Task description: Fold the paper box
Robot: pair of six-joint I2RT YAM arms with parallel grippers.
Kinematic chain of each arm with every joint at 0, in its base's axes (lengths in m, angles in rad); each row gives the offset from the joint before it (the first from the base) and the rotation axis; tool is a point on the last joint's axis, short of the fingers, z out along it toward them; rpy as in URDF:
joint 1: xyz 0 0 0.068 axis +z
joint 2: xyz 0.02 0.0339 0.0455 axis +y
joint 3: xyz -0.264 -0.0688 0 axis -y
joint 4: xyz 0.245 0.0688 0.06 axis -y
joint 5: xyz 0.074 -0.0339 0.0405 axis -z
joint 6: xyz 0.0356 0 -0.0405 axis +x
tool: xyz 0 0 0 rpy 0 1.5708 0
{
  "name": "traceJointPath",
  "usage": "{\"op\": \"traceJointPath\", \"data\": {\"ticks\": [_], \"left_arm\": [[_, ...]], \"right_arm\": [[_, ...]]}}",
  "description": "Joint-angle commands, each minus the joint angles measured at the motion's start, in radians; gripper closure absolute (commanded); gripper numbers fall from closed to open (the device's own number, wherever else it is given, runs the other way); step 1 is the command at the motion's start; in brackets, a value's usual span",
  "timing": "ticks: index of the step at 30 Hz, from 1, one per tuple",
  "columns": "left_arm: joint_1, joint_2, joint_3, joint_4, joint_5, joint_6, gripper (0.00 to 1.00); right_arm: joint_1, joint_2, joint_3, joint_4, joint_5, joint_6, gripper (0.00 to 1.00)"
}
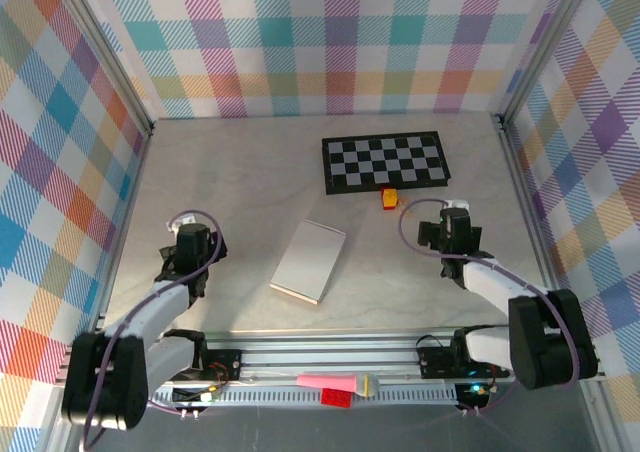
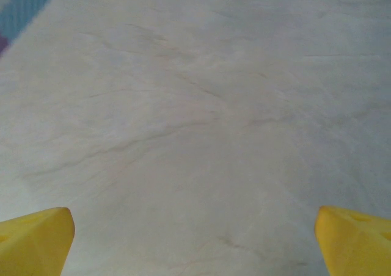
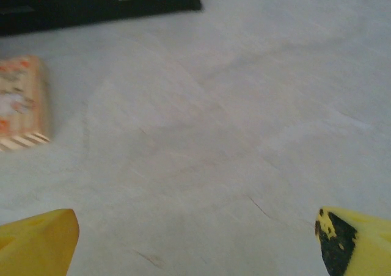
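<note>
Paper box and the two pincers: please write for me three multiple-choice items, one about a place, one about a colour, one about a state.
1. Where does the paper box lie?
A) flat on the table, on the near side of the checkerboard mat
B) on top of the checkerboard mat
C) standing upright on one edge

2. The fingers of the left pincer are
A) blue
B) yellow
C) white

3. The right pincer is
A) shut on the paper box
B) shut on the checkerboard mat
C) open, holding nothing

Answers:
1 A, the top view shows it flat on the table, apart from the mat.
2 B, both tips are yellow in the left wrist view.
3 C, its tips stand far apart over the table.
</note>
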Motion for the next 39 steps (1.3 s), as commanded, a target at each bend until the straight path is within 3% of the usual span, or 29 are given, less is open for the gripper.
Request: {"op": "traceJointPath", "data": {"ticks": [1, 10, 13, 17, 19, 22, 39], "left_arm": [[0.031, 0.117, 0.056, 0.251, 0.129, 0.077, 0.00], [0.079, 0.394, 0.091, 0.630, 0.234, 0.073, 0.00], [0.078, 0.394, 0.051, 0.698, 0.285, 0.094, 0.00], [0.079, 0.512, -0.054, 1.020, 0.272, 0.089, 0.00], [0.074, 0.457, 0.001, 0.817, 0.272, 0.089, 0.00], [0.044, 0.479, 0.072, 0.724, 0.275, 0.131, 0.00], [0.022, 0.486, 0.077, 0.730, 0.249, 0.152, 0.00]], "right_arm": [[-0.042, 0.051, 0.006, 0.278, -0.145, -0.054, 0.01], [-0.176, 0.239, 0.004, 0.553, -0.337, -0.057, 0.01], [-0.176, 0.260, -0.042, 0.652, -0.303, -0.040, 0.01], [-0.176, 0.269, -0.089, 0.748, -0.290, -0.039, 0.01], [-0.174, 0.267, -0.080, 0.729, -0.280, -0.039, 0.01], [-0.146, 0.285, -0.025, 0.652, -0.218, -0.053, 0.01], [-0.139, 0.286, -0.019, 0.640, -0.216, -0.058, 0.01]]}}
